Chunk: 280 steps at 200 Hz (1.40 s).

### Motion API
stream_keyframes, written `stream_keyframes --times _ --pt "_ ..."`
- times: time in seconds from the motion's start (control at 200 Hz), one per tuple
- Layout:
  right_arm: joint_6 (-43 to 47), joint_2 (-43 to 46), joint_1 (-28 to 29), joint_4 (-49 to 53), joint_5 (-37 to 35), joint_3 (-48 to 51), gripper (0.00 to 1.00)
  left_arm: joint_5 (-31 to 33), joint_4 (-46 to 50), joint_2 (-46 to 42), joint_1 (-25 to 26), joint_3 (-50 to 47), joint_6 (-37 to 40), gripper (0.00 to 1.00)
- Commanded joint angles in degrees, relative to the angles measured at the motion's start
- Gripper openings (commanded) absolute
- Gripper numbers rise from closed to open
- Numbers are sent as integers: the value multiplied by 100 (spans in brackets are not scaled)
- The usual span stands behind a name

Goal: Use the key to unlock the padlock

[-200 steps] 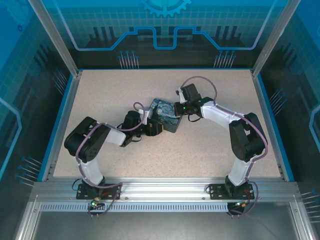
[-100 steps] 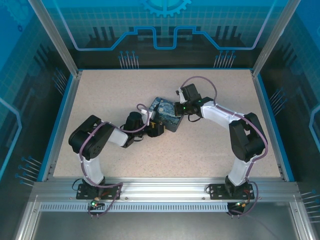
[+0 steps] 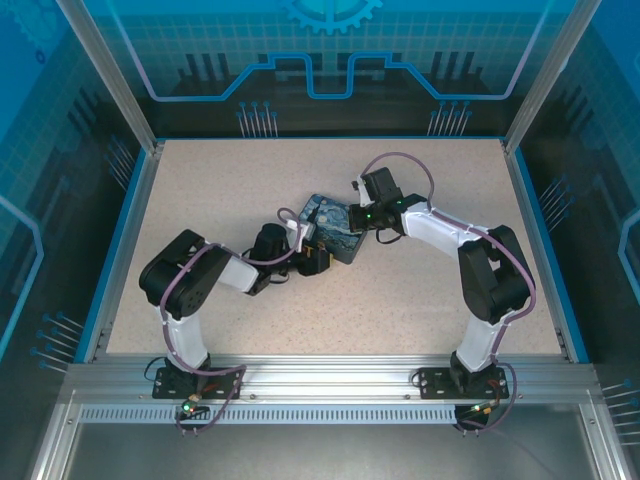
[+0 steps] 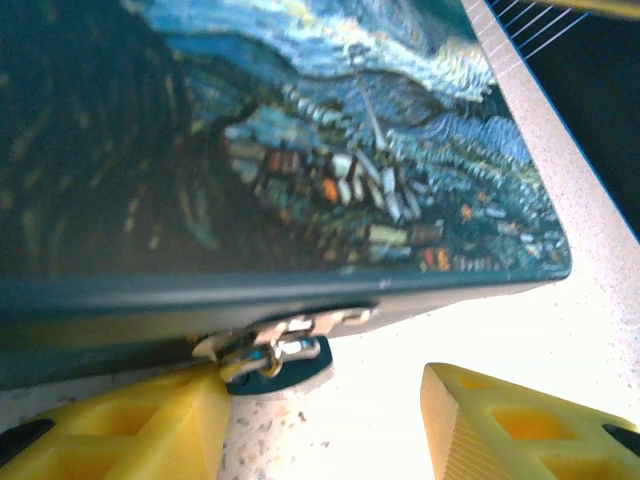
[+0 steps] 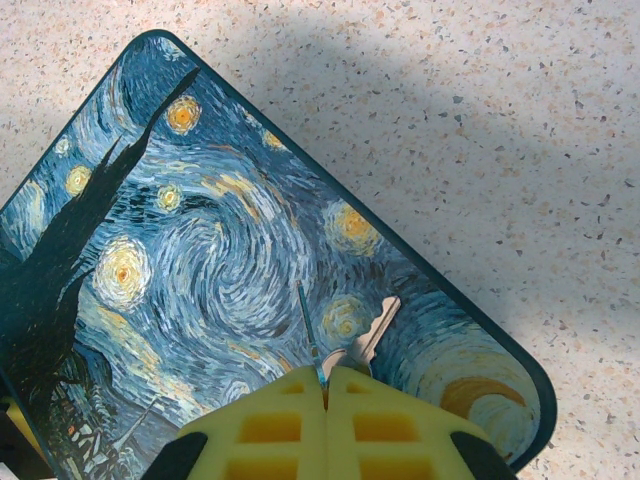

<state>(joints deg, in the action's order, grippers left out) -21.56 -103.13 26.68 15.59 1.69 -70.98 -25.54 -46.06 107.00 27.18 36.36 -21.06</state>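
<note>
- Key (image 5: 373,332) is held above the lid of the tin (image 5: 200,230). Its head is pinched between the pressed-together yellow fingers of the right gripper (image 5: 325,380), and its blade points away toward the tin's corner.
- Teal padlock (image 4: 272,354) sits at the tin's lower front edge, against silvery latch metal, low on the speckled table (image 4: 350,430).
- Left gripper (image 4: 322,388) is down at table level facing the tin's side, fingers spread apart. One finger (image 4: 130,430) is just beside the padlock, and contact cannot be made out.
- Seen from above, both arms converge on the tin at mid-table.
</note>
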Motion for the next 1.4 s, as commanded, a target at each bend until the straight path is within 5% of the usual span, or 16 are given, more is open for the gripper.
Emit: stream_keyframes --times 0.0,0.45,1.015,1.396 --pt "12 -181 17 447 -11 5 1 -243 168 8 41 228 -94 54" --pt "4 -151 19 444 -3 -12 1 560 1072 67 39 589 -267 49" --pt "-1 -145 22 431 24 -21 1 1152 1085 119 48 711 -394 43" --pt "101 128 22 139 8 146 1 1257 1037 47 51 731 -498 30"
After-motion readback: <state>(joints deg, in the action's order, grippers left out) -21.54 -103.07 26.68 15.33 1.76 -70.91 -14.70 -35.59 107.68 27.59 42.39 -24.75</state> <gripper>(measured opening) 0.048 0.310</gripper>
